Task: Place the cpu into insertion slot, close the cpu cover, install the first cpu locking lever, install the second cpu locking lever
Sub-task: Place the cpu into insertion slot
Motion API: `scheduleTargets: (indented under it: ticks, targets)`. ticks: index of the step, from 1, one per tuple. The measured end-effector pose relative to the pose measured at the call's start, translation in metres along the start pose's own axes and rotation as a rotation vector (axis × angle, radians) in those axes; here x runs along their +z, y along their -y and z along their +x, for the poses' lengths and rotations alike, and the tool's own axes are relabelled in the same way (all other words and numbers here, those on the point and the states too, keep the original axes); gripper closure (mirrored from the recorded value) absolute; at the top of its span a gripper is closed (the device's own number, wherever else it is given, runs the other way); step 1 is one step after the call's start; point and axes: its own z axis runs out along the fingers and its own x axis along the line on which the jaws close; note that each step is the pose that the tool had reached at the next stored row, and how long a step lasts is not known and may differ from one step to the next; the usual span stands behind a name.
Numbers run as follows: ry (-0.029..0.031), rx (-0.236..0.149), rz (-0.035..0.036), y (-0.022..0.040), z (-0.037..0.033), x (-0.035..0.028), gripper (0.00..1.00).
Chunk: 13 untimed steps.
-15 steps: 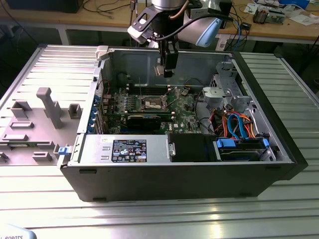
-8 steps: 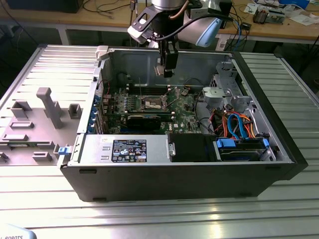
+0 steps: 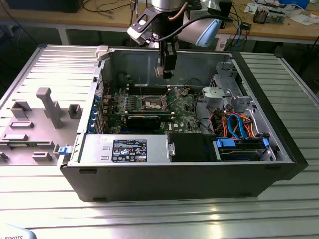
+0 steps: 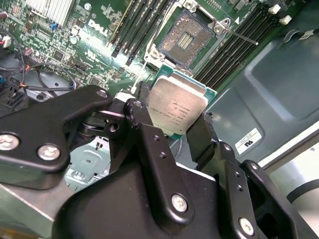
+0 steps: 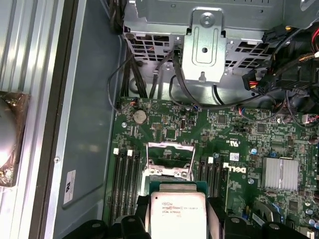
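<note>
Black tool (image 4: 168, 117) fingers clamped the cpu (image 4: 178, 105) by two opposite edges, above the open computer case (image 3: 174, 181).
Seen in the exterior view, the tool hung in the upper middle of the frame; the bare insertion slot (image 3: 152, 103) lay below it, slightly toward the exterior view's left, apart from the chip. Small dark print crossed the cpu's silvery top.

Arm (image 3: 164, 22) pointing down, gripper (image 3: 165, 73) jaws clamping cpu (image 4: 177, 107)
</note>
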Motion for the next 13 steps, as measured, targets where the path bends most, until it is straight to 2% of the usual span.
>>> scheduleTargets:
  ticks: [6,13]
  targets:
    - [0.0005,0.007,-0.0002,0.0095,0.0006,0.0073,0.46]
    - [0.0008,0.009,-0.0001,0.0100,0.0005,0.0088,0.46]
